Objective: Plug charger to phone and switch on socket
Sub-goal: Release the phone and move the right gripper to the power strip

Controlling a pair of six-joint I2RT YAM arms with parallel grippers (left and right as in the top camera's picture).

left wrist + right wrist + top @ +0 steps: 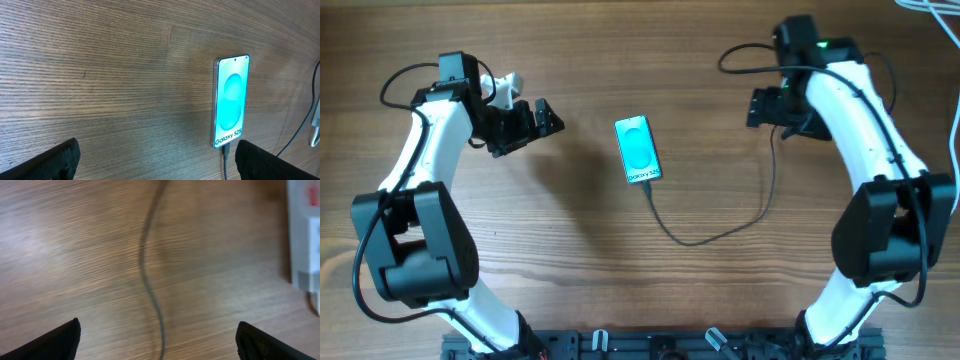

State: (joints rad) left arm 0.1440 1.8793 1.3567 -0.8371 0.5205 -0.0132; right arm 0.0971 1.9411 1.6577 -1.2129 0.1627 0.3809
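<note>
The phone (pixel 638 150) lies flat mid-table, its turquoise screen lit and the "Galaxy S25" text at its near end. It also shows in the left wrist view (pixel 230 100). The charger, a thin black cable (pixel 705 238), has its tip in the phone's near end (pixel 226 151). From there it loops right and up under my right arm, and it shows in the right wrist view (pixel 150 287). The white socket (pixel 304 240) with a red mark shows at that view's right edge. My left gripper (pixel 527 125) (pixel 157 165) is open, left of the phone. My right gripper (pixel 767 105) (pixel 157 340) is open above the cable.
A thick white lead (pixel 932 14) runs off the table's far right corner. The socket's end (pixel 315 125) shows at the right edge of the left wrist view. The arm bases stand at the table's near edge.
</note>
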